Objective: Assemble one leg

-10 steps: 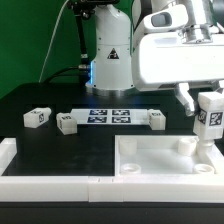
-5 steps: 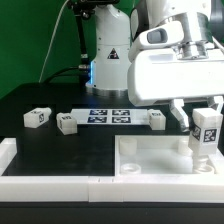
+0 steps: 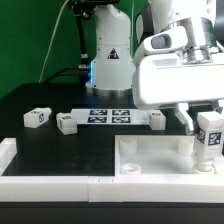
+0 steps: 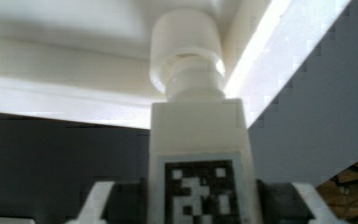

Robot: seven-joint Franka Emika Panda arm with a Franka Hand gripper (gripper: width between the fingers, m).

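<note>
Lowered slightly, the pincer (image 3: 208,121) grips one leg (image 3: 210,138); three other legs (image 3: 38,117) (image 3: 67,124) (image 3: 157,121) lie loose.

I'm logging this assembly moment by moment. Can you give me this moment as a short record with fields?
gripper: shut on the held leg
held leg pose: upright, tag facing the exterior camera
held leg place: lower end at the tray corner socket, exterior view's right; seated or not, cannot tell
loose legs: three on the table
marker board: flat, between the loose legs
</note>
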